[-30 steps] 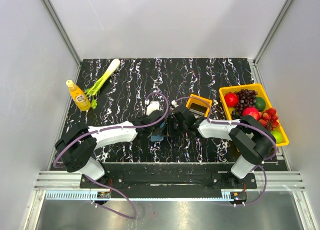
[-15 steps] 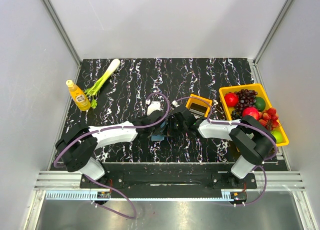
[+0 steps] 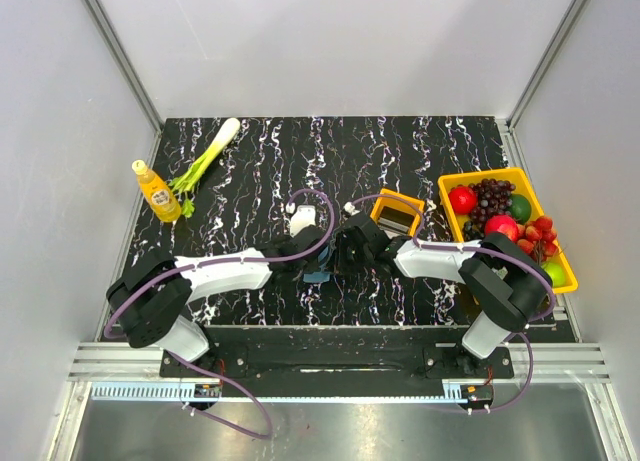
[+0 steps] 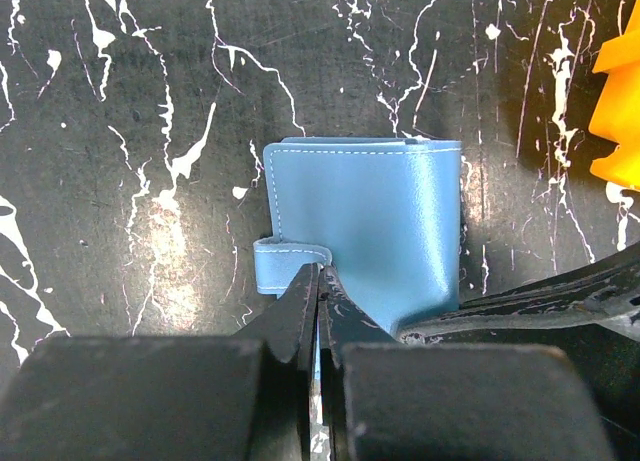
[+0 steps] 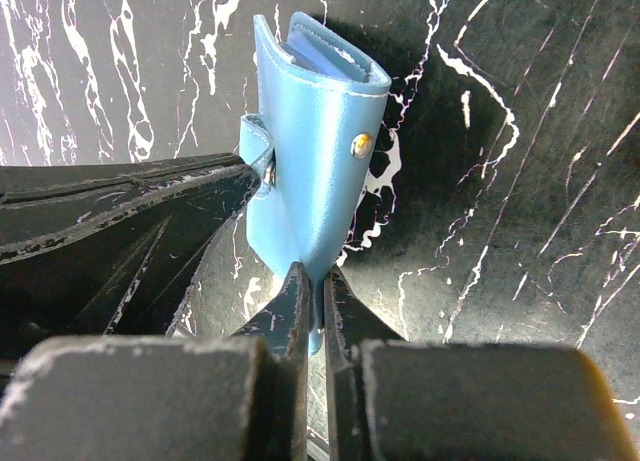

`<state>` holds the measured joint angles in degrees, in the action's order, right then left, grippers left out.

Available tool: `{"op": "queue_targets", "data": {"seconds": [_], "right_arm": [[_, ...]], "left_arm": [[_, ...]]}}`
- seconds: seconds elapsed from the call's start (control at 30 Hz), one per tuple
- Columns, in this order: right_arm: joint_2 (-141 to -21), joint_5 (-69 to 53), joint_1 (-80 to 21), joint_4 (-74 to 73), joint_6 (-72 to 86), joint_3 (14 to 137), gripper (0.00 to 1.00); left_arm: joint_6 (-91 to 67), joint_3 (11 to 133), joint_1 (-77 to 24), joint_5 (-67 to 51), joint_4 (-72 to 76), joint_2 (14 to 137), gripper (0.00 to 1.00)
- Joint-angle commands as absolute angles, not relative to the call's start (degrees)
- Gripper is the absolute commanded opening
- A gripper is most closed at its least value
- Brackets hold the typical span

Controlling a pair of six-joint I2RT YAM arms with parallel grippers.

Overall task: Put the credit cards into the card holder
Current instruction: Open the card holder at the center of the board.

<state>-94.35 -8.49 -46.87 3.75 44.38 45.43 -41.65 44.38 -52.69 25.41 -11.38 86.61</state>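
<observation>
The card holder is a blue wallet, folded and held just above the table between my two grippers. My left gripper is shut on its near edge beside the small strap tab. My right gripper is shut on the lower edge of the card holder, which stands upright here with its snap stud facing the camera and lighter blue layers at its top. In the top view the card holder is a small blue patch between both grippers. A dark and pale credit card lies in the small orange tray.
A yellow bin of fruit stands at the right. A leek and a yellow bottle lie at the far left. The orange tray's corner shows at the right edge of the left wrist view.
Of the two grippers, with the card holder between them, only the left has shifted slightly to the left. Both have stayed shut on it.
</observation>
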Motion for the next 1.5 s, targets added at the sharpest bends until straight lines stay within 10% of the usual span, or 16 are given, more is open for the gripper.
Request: {"op": "queue_targets", "data": {"seconds": [0.0,0.7,0.83,0.97,1.27,1.47], "right_arm": [[-91.58,-3.78,-46.49,0.44,42.71,47.02,0.0],[-92.72,-3.95,-46.49,-1.23,39.38,48.34,0.0],[-93.95,-6.23,-46.49,-0.79,37.8,49.57,0.01],[-94.57,-7.29,-46.49,-0.7,37.79,50.18,0.02],[-94.48,-7.47,-46.49,-0.53,38.06,50.19,0.02],[-94.31,-7.65,-46.49,-0.53,38.41,49.83,0.03]], "left_arm": [[-40.69,42.8,-51.68,34.36,-23.9,88.15,0.0],[-50.02,40.69,-51.15,34.28,-29.19,81.57,0.0],[-45.1,39.73,-51.15,29.72,-20.42,75.25,0.56],[-42.19,39.99,-51.06,26.64,-14.16,74.18,0.8],[-42.36,45.17,-51.24,24.61,-10.9,84.89,0.79],[-43.68,46.05,-51.07,27.86,-13.44,87.36,0.59]]}}
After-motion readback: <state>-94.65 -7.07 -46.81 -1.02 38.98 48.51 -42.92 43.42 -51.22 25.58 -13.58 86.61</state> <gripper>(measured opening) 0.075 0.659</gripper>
